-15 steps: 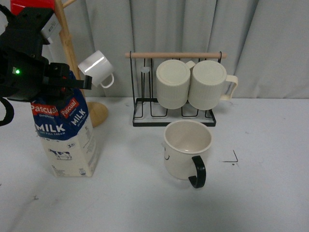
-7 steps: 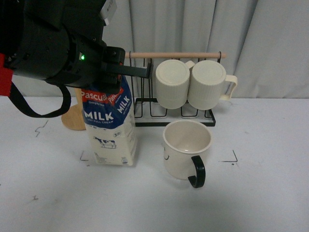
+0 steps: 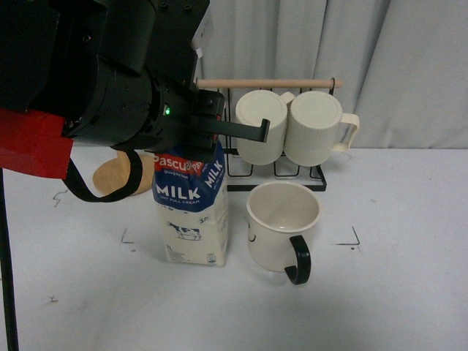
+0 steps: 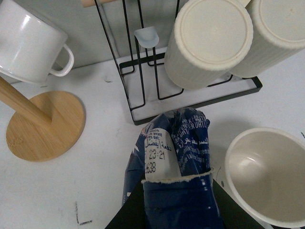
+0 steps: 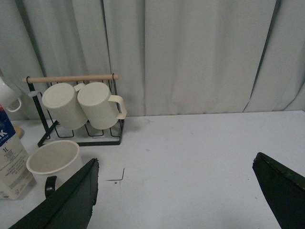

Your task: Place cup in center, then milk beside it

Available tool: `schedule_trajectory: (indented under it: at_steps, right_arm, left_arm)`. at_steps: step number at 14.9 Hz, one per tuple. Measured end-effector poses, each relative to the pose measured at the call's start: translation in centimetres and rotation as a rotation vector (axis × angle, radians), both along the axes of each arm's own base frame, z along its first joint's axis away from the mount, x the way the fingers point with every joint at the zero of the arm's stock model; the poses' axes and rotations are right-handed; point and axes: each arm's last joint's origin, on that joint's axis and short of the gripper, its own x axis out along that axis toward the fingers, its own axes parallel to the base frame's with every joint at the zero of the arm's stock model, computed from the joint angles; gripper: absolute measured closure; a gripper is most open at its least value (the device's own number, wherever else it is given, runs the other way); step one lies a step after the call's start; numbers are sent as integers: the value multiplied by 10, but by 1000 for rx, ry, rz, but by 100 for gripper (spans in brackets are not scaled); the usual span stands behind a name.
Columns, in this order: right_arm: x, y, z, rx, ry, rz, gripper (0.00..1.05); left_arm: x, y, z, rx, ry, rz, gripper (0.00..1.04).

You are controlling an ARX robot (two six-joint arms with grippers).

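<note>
Front view: milk [image 3: 191, 219] top behind tool [image 3: 202, 142]

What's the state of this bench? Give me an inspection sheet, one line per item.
Surface: white table with small black corner marks.
Job's things: cup upright between the marks, handle toward the front camera; milk upright just left of it, not touching.
Clutter: wire rack holding two ribbed mugs; wooden mug tree with a small white mug.
Grippers: left gripper shut on the milk's top; right gripper open, empty.
Cables: black cable looping beneath the left arm.
Surroundings: grey curtain behind the table.
</note>
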Motion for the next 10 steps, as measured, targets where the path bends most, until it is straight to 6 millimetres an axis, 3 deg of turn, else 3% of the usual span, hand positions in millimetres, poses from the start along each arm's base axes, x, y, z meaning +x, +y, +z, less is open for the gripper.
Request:
schedule_trajectory:
  at_steps: [4,10]
  right_arm:
    - [0,0,0,0,0,0,6]
    - [0,0,0,0,0,0,6]
  left_arm:
    - [-6,-2,-12,14,24,13,86]
    - [-7,-4,-14,-43,43,70,85]
